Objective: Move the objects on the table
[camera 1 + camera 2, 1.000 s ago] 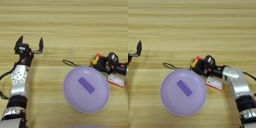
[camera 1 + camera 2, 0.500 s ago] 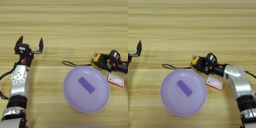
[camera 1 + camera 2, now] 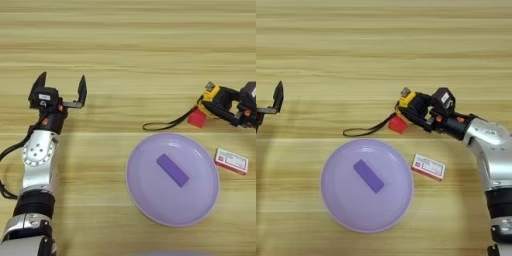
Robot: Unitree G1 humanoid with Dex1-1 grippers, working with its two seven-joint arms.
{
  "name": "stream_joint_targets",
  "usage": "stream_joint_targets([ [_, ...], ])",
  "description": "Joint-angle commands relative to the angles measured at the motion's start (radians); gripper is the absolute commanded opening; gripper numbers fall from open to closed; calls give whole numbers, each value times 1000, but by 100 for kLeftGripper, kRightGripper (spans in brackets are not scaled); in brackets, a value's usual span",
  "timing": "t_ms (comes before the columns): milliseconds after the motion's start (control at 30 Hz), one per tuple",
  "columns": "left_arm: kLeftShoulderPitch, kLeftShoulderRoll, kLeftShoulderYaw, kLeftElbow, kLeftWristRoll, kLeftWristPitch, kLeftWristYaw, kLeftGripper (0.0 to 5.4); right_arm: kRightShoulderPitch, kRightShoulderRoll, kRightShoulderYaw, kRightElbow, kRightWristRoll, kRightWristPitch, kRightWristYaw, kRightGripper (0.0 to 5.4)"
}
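Streaked wood-grain desk (image 3: 130, 45) carries a smooth round lilac plate (image 3: 331, 200), with a flat purple rectangular block (image 3: 368, 176) lying in it, long axis running diagonally from upper left to lower right. Right hand (image 3: 415, 107) grips the chunky yellow-black tape measure (image 3: 408, 100); its black cord (image 3: 366, 131) trails left. Just beside sits the red cube (image 3: 397, 124). Red-white flat card box (image 3: 428, 167) lies near the plate's right rim. Left hand (image 3: 59, 89) stands spread wide, empty.

Light-brown wood-grain desk (image 3: 125, 45) fills the whole view, streaks running left to right, paler bands at the far edge, evenly lit, soft shadows; no wall or floor shows.
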Motion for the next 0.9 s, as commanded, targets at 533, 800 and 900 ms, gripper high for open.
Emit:
stream_joint_targets([
  [533,-22,5,-1,26,-5,-8,-1,540,-132,-15,-50,188,-84,-115,-179,250],
  [800,-19,4,-2,22,-5,-8,0,540,-119,11,-20,245,-89,-109,-164,250],
  [900,-20,4,-2,24,-5,-8,-1,540,-126,26,-4,289,-102,-126,-166,250],
])
